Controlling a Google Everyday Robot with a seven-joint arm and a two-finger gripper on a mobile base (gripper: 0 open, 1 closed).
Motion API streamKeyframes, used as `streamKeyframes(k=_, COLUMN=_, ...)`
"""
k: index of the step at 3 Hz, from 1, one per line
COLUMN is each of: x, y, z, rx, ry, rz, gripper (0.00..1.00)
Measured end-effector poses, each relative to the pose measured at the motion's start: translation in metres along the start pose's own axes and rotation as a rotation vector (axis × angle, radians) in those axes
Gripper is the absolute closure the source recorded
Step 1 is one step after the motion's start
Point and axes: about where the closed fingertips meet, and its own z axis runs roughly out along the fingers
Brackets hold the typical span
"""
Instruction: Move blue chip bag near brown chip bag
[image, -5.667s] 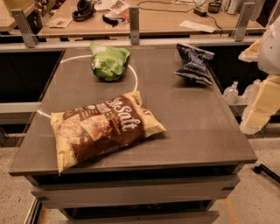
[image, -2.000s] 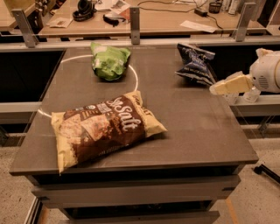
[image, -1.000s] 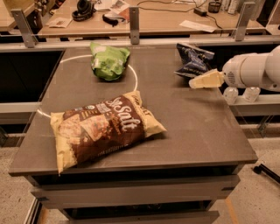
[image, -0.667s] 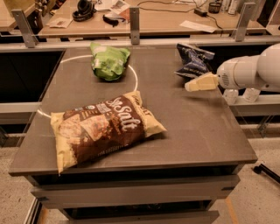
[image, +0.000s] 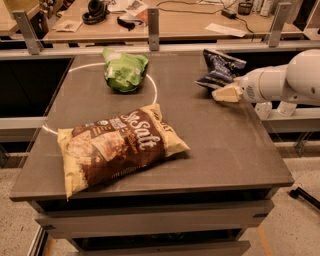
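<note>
While the gripper hovers beside the blue chip bag near the surface's right edge, I cannot tell its state; the brown chip bag lies well apart.

From my station the arm showed as a smooth, glossy white shell made of fat rounded segments, with a bulbous housing at the right edge of the view narrowing into a shorter, cylinder-like section. At its end the tool was a paler cream-yellow than the white arm, a blunt wedge in shape, with a small greyish patch where the two met, and I saw it over the far right part of the desk. Finer surface detail on the shell was too blurred for me to tell.
</note>
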Motion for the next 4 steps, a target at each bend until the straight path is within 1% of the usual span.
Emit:
streamKeyframes(k=1, x=-0.002, y=-0.001, z=-0.005, rx=-0.008, ry=-0.020, rz=-0.019, gripper=0.64)
streamKeyframes(k=2, x=-0.007, y=-0.003, z=-0.017, rx=-0.050, ry=-0.063, rz=-0.040, gripper=0.86)
streamKeyframes(k=3, x=-0.027, y=-0.003, z=-0.033, rx=-0.155, ry=-0.146, rz=-0.096, gripper=1.00)
streamKeyframes(k=4, x=-0.039, y=0.011, z=-0.053, rx=-0.285, ry=-0.186, rz=-0.155, gripper=1.00)
